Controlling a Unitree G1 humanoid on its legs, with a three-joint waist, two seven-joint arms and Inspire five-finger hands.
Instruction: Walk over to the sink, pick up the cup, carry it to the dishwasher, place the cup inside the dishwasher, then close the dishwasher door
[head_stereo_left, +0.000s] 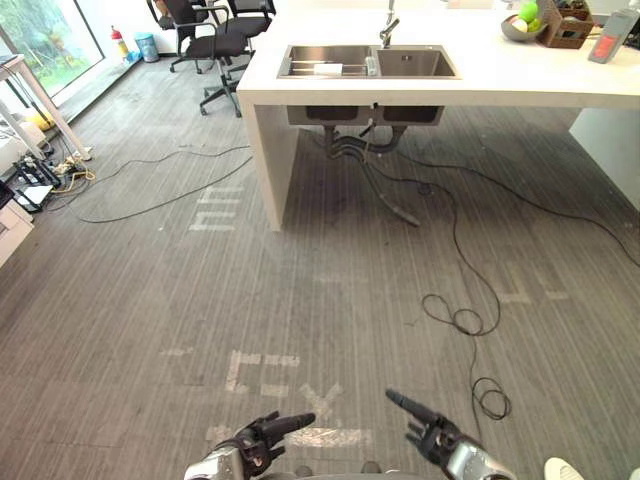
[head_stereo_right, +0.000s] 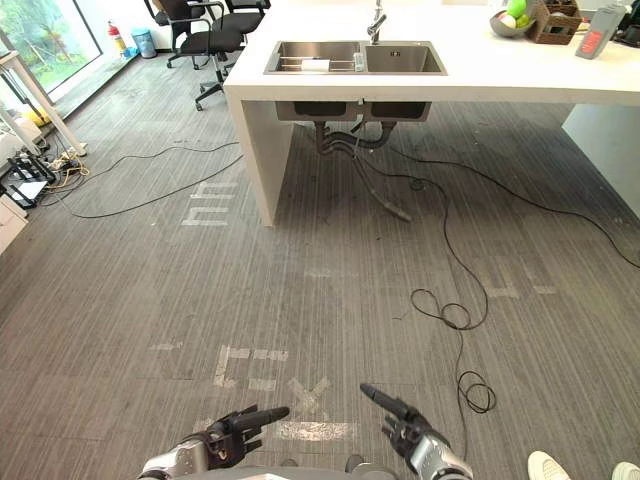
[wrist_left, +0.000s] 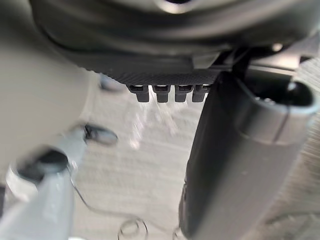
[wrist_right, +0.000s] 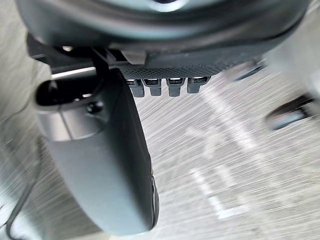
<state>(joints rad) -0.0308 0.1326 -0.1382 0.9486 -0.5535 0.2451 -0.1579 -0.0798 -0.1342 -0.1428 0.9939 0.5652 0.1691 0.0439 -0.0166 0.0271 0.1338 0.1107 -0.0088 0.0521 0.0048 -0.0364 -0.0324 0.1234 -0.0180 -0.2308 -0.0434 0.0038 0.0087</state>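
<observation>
The steel double sink is set in a white counter far ahead across the floor, with its faucet behind the divider. A small clear object, possibly the cup, stands at the divider between the basins; it is too small to tell. My left hand and right hand hang low at the near edge of the eye views, fingers relaxed and empty. In the wrist views the left hand and the right hand show over bare floor.
Black cables loop over the grey floor between me and the counter. Office chairs stand left of the sink. A bowl of green fruit sits on the counter. A person's white shoe is at my near right.
</observation>
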